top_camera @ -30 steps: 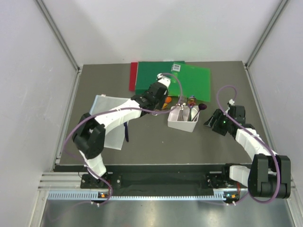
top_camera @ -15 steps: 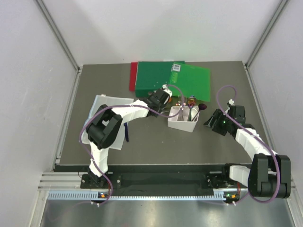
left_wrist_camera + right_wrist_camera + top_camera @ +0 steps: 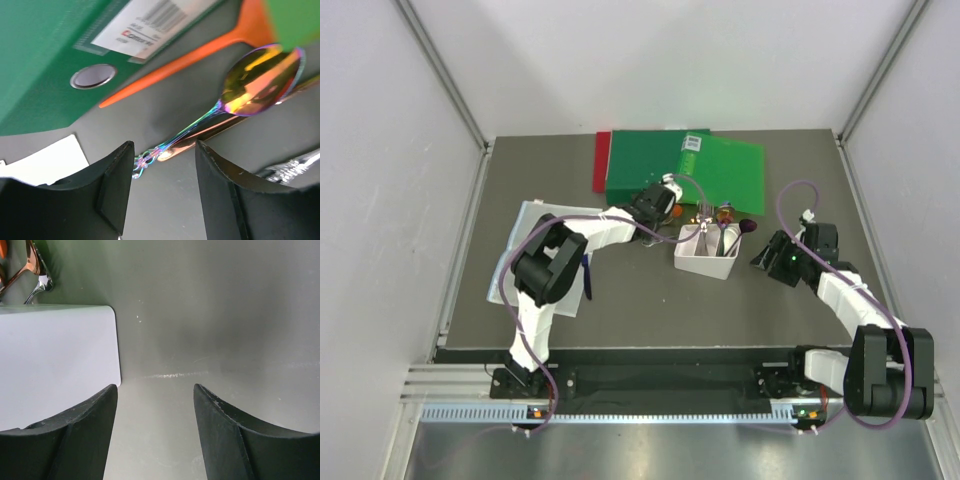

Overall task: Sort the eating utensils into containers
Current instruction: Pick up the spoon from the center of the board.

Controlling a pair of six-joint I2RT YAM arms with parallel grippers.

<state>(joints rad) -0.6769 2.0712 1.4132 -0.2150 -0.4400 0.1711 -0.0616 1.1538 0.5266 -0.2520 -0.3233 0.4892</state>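
Observation:
My left gripper (image 3: 164, 150) is open low over the table, its black fingers (image 3: 115, 185) either side of the looped handle end of a rainbow-metallic spoon (image 3: 260, 82), not touching it. A copper-coloured utensil (image 3: 225, 129) lies under the spoon. An orange utensil (image 3: 190, 57) and a silver fork (image 3: 292, 164) lie close by. In the top view this gripper (image 3: 676, 207) is just left of the white bin (image 3: 692, 262), which holds a few upright utensils (image 3: 718, 240). My right gripper (image 3: 155, 390) is open and empty beside the bin's wall (image 3: 55, 360), at the bin's right (image 3: 763, 256).
Green folder (image 3: 720, 165) over a red one (image 3: 601, 160) lies at the back, its edge right by the left gripper (image 3: 50, 60). A clear sheet (image 3: 520, 235) at the left carries a dark blue utensil (image 3: 586, 277). A purple spoon (image 3: 748, 227) sits in the bin.
The left arm has folded its elbow in toward the right and its wrist has dropped toward the utensils left of the bin. The right arm has not moved.

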